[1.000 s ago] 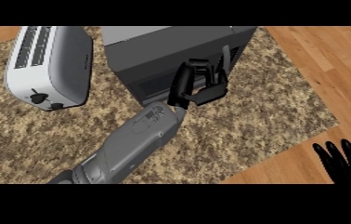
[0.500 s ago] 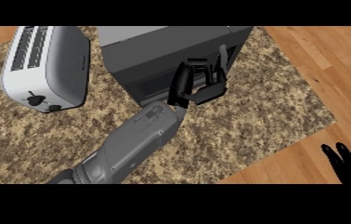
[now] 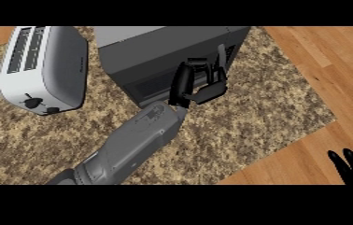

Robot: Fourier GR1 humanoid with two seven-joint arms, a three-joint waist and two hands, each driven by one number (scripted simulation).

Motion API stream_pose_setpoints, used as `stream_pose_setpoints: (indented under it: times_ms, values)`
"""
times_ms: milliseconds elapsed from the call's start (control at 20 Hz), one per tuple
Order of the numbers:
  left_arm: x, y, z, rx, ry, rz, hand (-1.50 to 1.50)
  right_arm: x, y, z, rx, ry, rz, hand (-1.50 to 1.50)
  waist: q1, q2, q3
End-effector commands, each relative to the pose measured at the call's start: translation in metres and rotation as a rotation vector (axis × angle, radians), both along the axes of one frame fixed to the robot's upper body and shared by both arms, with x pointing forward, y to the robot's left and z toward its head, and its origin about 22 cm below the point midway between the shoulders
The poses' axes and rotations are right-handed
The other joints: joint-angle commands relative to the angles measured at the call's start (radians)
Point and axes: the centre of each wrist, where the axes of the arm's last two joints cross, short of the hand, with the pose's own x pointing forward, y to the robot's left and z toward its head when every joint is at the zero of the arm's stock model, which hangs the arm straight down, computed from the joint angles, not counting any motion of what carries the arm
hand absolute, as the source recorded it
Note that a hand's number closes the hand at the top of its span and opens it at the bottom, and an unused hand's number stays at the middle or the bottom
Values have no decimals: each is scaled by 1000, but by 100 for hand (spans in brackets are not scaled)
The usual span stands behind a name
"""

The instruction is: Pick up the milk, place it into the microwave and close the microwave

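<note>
The dark grey microwave (image 3: 151, 51) stands at the back of the counter, and its door looks shut or nearly shut. My left hand (image 3: 196, 81) lies against the right part of the microwave's front, fingers curled over to the right in front of the door, thumb (image 3: 212, 91) sticking out to the right. Nothing shows between its fingers. No milk carton shows anywhere; the microwave's inside is hidden. Only the fingertips of my right hand (image 3: 341, 164) show, at the lower right edge, upright and resting.
A white toaster (image 3: 45, 68) with black knobs lies left of the microwave, close beside it. The speckled stone counter (image 3: 269, 112) ends at a wooden floor (image 3: 314, 51) on the right and lower right.
My left hand has stayed on the microwave's front, shifting only slightly upward. My right hand has sunk lower, so less of it shows.
</note>
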Motion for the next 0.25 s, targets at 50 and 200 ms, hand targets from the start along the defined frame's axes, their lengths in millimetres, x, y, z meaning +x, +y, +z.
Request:
stream_pose_setpoints:
  times_ms: [50, 200]
  values:
    - [19, 0, 15, 13, -7, 8, 150, -3, -3, 5, 4, -10, 30, -150, -13, 11, 0]
    - [18, 0, 13, 14, -4, 13, 150, -3, -6, 7, 0, -1, 35, -150, -14, 16, 1]
